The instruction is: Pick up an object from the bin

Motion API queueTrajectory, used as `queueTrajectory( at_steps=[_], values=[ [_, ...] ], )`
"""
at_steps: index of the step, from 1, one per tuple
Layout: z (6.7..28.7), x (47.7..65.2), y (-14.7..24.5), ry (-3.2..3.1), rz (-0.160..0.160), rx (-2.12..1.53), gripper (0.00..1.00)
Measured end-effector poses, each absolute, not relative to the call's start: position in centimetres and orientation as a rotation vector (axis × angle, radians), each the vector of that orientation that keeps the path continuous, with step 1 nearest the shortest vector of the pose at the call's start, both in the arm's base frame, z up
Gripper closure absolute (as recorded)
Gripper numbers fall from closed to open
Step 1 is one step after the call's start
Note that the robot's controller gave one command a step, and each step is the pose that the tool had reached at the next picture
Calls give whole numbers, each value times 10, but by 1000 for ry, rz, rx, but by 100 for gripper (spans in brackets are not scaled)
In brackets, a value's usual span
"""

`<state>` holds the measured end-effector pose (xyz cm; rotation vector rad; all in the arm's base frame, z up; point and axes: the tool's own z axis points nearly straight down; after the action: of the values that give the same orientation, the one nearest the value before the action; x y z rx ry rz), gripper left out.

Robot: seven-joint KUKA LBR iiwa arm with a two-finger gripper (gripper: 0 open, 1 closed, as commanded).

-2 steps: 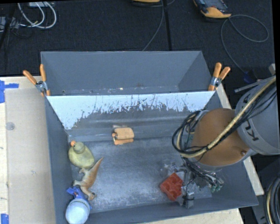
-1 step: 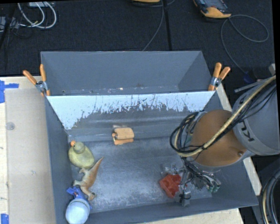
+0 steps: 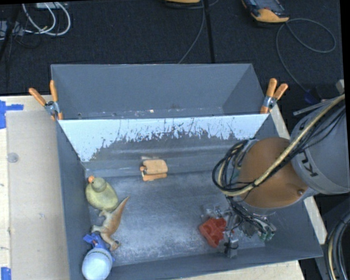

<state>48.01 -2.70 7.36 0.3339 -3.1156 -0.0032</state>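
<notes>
**In the grey bin (image 3: 168, 225), a red lump (image 3: 213, 232) sits by the gripper (image 3: 231, 240)**

A dark floor with loose cables lies behind the big grey bin. The arm (image 3: 323, 151) comes in from the right of the view. Its round orange cover (image 3: 268, 172) hangs over the middle of the bin's right side. Under the cover you see the gripper, low down by the bin floor. The red lump is just beside it, on the side toward the middle of the bin, and it looks to be touching the gripper. So the thing you want is a tiny bit to the left in the view, not under the cover. The lump is chunky, with no clear long side.

Well apart, by the left wall, lie a yellow-green bottle (image 3: 101, 194), a tan toy dinosaur (image 3: 112, 220) and a blue and white round thing (image 3: 97, 264). A small tan block (image 3: 154, 169) sits alone near the back slope.

The cover and the black cables (image 3: 230, 168) hide much of the gripper. You cannot tell if it is spread or pressed together, or if the lump is in its grip. The lump's right edge is hidden too.
</notes>
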Motion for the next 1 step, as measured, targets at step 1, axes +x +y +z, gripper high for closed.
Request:
queueTrajectory(
  at_steps=[1],
  values=[
    [77, 479, -27, -3115, -4, 334, 100]
  ],
)
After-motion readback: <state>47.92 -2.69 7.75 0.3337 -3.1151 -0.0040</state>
